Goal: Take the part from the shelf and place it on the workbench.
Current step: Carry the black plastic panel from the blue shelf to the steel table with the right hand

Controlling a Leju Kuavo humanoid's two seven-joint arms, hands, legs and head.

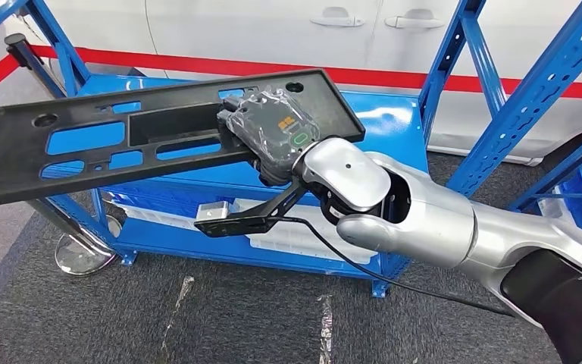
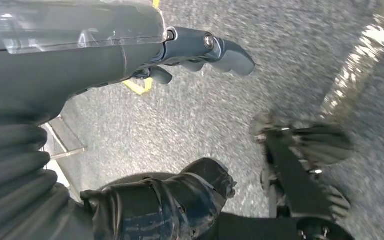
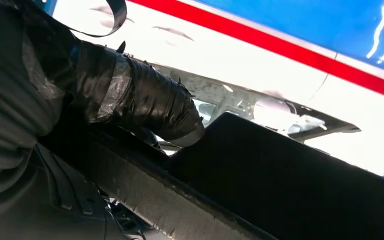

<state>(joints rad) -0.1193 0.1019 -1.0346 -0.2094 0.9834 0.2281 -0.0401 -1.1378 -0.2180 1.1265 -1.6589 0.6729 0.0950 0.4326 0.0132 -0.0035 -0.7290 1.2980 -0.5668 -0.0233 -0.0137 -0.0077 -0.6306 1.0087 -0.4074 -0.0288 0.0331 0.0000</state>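
The part (image 1: 98,152), a long flat black panel pierced with cut-outs and holes, is up in the air in front of the blue shelf (image 1: 394,114), reaching from the centre of the head view out toward nine o'clock and sagging slightly that way. The right hand (image 1: 273,136) has it by its right-hand end only, at about one o'clock from centre, fingers wrapped over the panel's edge; the right wrist view confirms it, a taped thumb (image 3: 145,107) pressed down on the dark slab (image 3: 290,185). So that hand is closed on the part. The left hand (image 2: 200,50) hangs low over the grey carpet (image 2: 190,115), fingers loosely extended with nothing between them, so I judge it empty and mostly open.

No workbench in sight here, so the carry looks barely begun. Here's the worry: this is a one-ended grip on a long panel, and all that overhang toward nine o'clock acts as a lever. Any quick turn of the body could twist the panel in the fingers and let it slide or droop. The far end also sits close to the shelf's blue upright (image 1: 53,45) at ten o'clock and above a chrome stand base (image 1: 83,254) at eight; swing too early and it could clip one, jarring the grip loose. A white car (image 1: 273,30) stands right behind the shelf.
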